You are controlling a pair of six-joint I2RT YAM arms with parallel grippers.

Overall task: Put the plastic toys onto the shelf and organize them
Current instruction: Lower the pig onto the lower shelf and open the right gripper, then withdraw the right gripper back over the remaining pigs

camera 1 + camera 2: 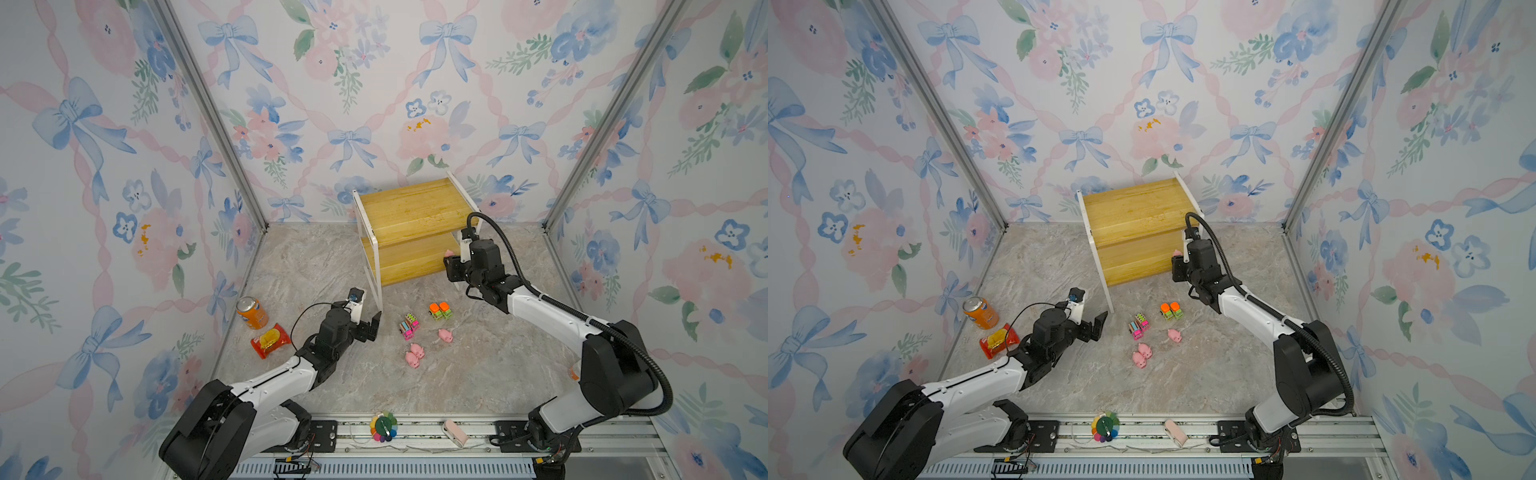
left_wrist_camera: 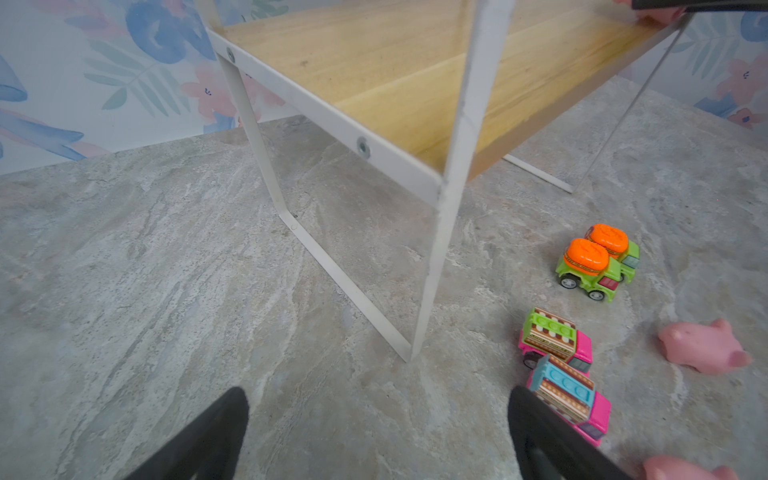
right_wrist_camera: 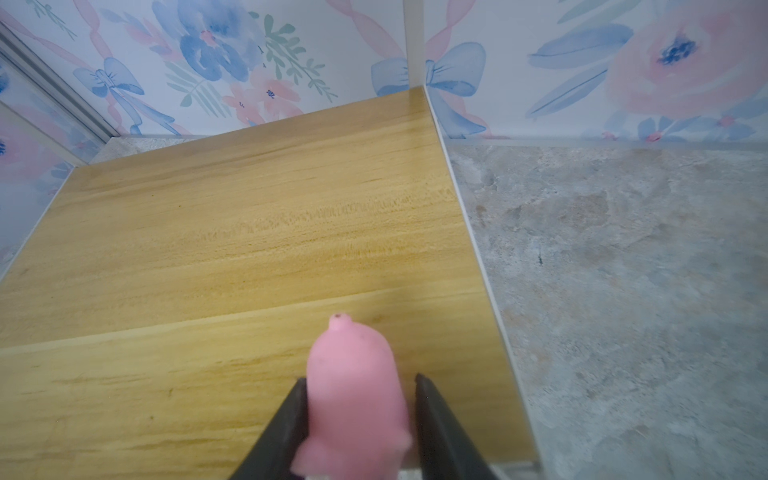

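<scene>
While releasing pink pig [image 3: 353,365] onto lower board of shelf [image 1: 409,208], holds right claw [image 3: 359,380] barely parted around it, left claw [image 2: 378,395] idle, apart.

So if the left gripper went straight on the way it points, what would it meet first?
Probably the shelf: the foot of its near white frame leg lies just ahead of the open left gripper. The nearest pink truck sits beside one finger, off that line.

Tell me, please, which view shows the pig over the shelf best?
Right wrist: the pig looms large at the right end effector. Both top views show a pink speck; left wrist, a sliver.
</scene>
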